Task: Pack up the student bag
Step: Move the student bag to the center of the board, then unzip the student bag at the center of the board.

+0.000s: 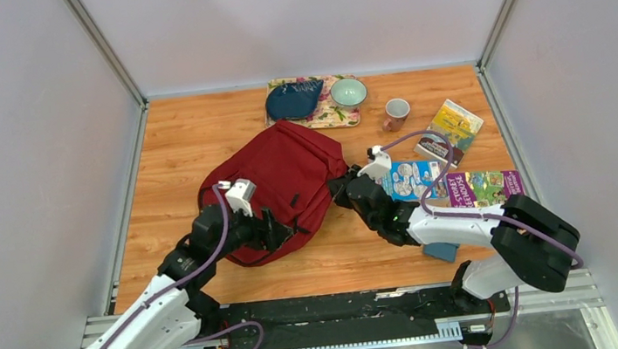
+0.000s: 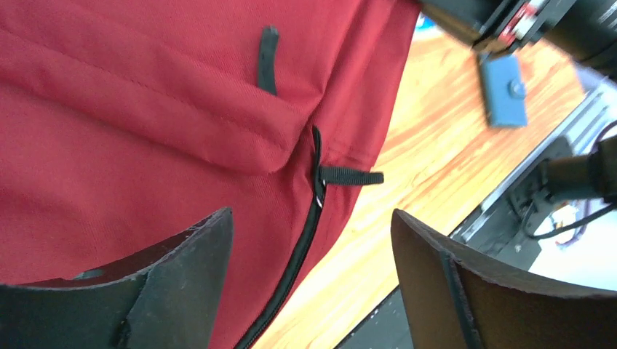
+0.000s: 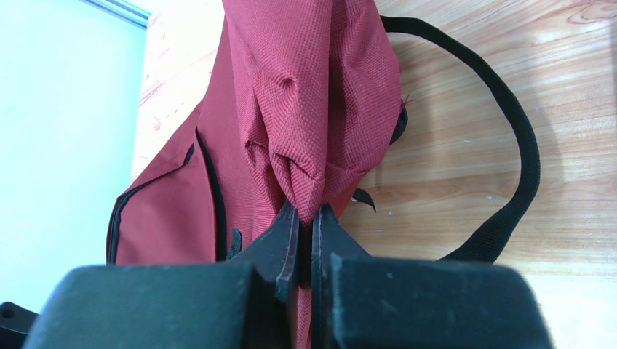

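Observation:
The dark red student bag (image 1: 288, 177) lies in the middle of the table. My right gripper (image 1: 341, 190) is shut on a fold of the bag's red fabric (image 3: 313, 174) at its right edge, pinched between the fingertips; a black strap (image 3: 520, 138) loops on the wood beside it. My left gripper (image 1: 281, 230) is open at the bag's near edge, jaws wide apart. In the left wrist view the black zipper (image 2: 309, 233) and its pull tab (image 2: 349, 176) lie just beyond and between the fingers (image 2: 182, 276). A second pull (image 2: 268, 58) sits on the front pocket.
A small blue wallet (image 1: 442, 251) lies near the right arm, also in the left wrist view (image 2: 506, 91). Books (image 1: 411, 179), (image 1: 482, 185), (image 1: 452, 130) lie to the right. A floral tray (image 1: 336, 117) with a dark blue plate (image 1: 293, 100) and green bowl (image 1: 349, 92) stands at the back, a mug (image 1: 395, 113) beside it.

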### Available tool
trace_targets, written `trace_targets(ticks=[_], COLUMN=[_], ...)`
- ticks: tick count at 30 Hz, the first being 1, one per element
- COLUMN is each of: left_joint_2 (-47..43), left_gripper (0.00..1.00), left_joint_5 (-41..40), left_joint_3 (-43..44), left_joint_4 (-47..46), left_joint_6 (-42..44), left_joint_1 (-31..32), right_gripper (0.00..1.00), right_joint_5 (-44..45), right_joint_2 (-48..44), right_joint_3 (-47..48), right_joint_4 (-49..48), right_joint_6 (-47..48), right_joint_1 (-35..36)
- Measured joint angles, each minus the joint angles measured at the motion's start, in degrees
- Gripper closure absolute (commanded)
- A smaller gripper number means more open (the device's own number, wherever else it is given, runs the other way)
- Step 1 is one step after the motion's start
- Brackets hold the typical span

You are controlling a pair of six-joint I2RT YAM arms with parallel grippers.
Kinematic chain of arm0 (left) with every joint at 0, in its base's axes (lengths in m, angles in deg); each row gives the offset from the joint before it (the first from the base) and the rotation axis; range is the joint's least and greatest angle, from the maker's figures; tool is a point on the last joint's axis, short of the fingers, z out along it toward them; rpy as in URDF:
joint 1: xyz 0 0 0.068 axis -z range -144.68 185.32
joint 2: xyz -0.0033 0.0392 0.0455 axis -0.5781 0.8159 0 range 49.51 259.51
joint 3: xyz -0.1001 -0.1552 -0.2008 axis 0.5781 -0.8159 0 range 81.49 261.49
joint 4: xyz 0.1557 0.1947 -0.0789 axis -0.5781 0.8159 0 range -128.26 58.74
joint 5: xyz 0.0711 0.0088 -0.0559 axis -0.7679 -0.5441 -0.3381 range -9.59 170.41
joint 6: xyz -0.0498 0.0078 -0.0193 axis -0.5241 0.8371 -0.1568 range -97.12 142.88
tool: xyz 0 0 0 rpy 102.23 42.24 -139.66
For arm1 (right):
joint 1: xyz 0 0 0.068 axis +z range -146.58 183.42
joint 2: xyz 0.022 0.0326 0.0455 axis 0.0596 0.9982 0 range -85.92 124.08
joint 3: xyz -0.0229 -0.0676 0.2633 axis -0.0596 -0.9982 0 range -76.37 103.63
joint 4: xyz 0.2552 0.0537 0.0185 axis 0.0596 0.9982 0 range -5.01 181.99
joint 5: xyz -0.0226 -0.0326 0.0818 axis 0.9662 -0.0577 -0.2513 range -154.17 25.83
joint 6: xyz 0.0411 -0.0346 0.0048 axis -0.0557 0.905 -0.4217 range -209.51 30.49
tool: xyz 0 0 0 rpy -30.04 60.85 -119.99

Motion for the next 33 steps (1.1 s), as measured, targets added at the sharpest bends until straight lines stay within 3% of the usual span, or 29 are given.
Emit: trace_targets(ticks=[5,12,26,33], left_joint_2=[5.2,11.0,14.9,15.3], left_gripper=[0.18,0.28,0.49,0.51], left_joint_5=[-4.7,-8.9,-14.3,-13.8], left_joint_3=[0.0,-0.1,-0.7,-0.7], left_joint_4=[-1.4,-5.9,-14.1,-15.2], left_joint_6=[0.7,0.6,0.2,-0.4], left_joint_1=[6.7,10.9,12.0,12.1], right_gripper=[1.00,1.00,1.00,1.00], right_joint_5=[-0.3,-1.2,-2.7,-3.0], right_joint_2=[-0.2,-1.7,-2.3,-2.3], right_joint_3=[0.1,0.1,0.1,0.1], right_joint_4=[0.2,0.4,0.4,0.5], right_joint_6=[0.1,0.6,1.6,2.2], right_joint_1=[0.0,0.0,-0.2,-0.3])
